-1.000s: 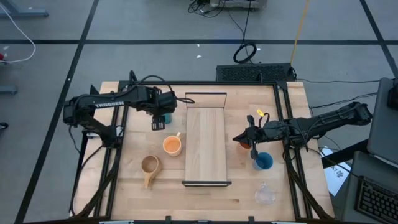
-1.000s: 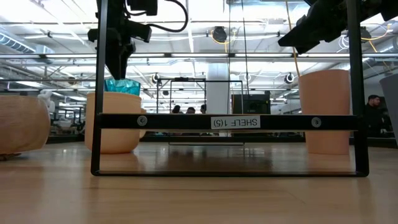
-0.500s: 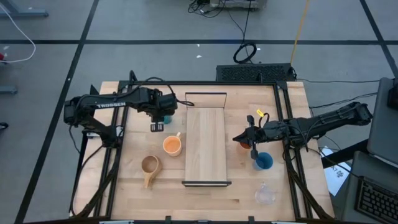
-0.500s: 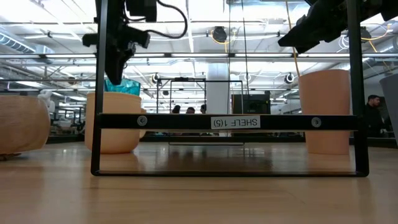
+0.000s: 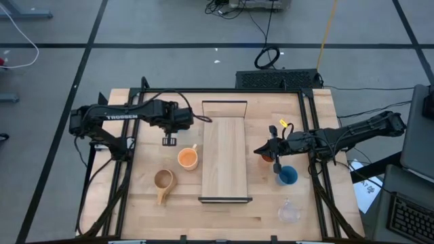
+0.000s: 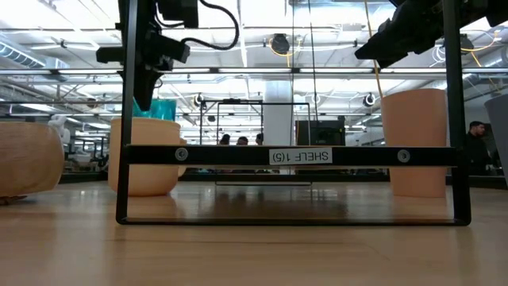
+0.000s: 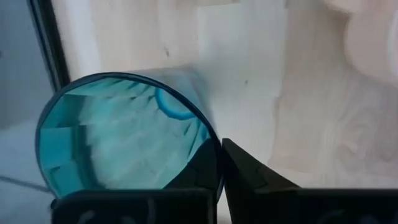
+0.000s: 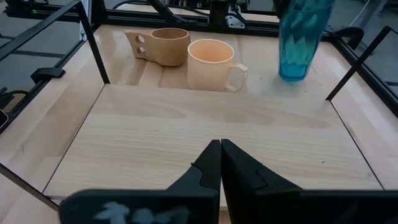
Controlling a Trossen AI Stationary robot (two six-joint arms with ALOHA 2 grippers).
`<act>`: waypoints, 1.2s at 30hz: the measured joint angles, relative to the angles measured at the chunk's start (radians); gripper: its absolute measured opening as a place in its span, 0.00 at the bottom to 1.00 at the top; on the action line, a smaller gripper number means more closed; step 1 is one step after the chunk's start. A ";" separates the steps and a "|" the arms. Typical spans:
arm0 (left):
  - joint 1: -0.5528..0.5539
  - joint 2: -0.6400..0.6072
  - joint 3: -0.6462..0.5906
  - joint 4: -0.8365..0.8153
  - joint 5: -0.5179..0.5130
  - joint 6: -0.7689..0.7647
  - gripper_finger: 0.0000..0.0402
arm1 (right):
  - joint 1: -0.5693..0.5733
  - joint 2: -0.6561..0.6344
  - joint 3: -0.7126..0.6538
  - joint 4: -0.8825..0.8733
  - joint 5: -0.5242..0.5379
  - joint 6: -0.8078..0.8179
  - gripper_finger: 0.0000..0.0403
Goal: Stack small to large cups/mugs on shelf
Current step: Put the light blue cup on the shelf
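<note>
The teal tumbler (image 8: 297, 37) stands upright on the table left of the shelf (image 5: 224, 159), and my left gripper (image 7: 221, 168) is shut on its rim from above. From overhead the gripper (image 5: 178, 120) hides most of the tumbler. The orange mug with pale handle (image 5: 188, 158) and the tan mug (image 5: 163, 181) rest on their bases nearer the front. My right gripper (image 8: 220, 152) is shut and hangs to the right of the shelf, over the orange cup (image 5: 266, 157). The blue cup (image 5: 287, 176) and the clear glass (image 5: 289, 212) sit on the right. My left gripper pinches the tumbler's wall at the rim (image 7: 214, 144), one finger inside the tumbler and one finger (image 7: 255, 177) outside. The fingers come from above, pointing down. The tumbler stays upright below them, and its base (image 8: 291, 76) looks set on the table.
Dark rails (image 5: 224, 103) close the shelf's two short ends, and its near frame (image 6: 290, 155) crosses the low view. Black frame bars run along the table's left and right sides (image 5: 313, 135). The wood between the mugs and the front edge is bare.
My left gripper's fingers were spread around the tumbler's rim and have now shut on it. The gripper has also shifted a little over the tumbler. The tumbler itself has stayed in place, upright.
</note>
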 joint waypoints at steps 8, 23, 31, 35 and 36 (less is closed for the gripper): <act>-0.049 -0.014 0.069 -0.042 0.000 -0.001 0.02 | 0.000 0.000 0.000 0.000 0.000 0.000 0.00; -0.235 -0.013 0.353 -0.190 -0.059 0.035 0.01 | 0.000 0.000 -0.004 0.010 0.000 0.011 0.00; -0.364 -0.013 0.450 -0.198 -0.093 0.282 0.01 | 0.000 0.000 -0.066 0.128 -0.001 0.017 0.00; -0.426 -0.013 0.467 -0.199 -0.150 0.432 0.01 | 0.000 0.000 -0.070 0.164 0.000 0.049 0.00; -0.441 -0.013 0.471 -0.199 -0.162 0.472 0.01 | 0.000 0.000 -0.070 0.165 -0.001 0.058 0.00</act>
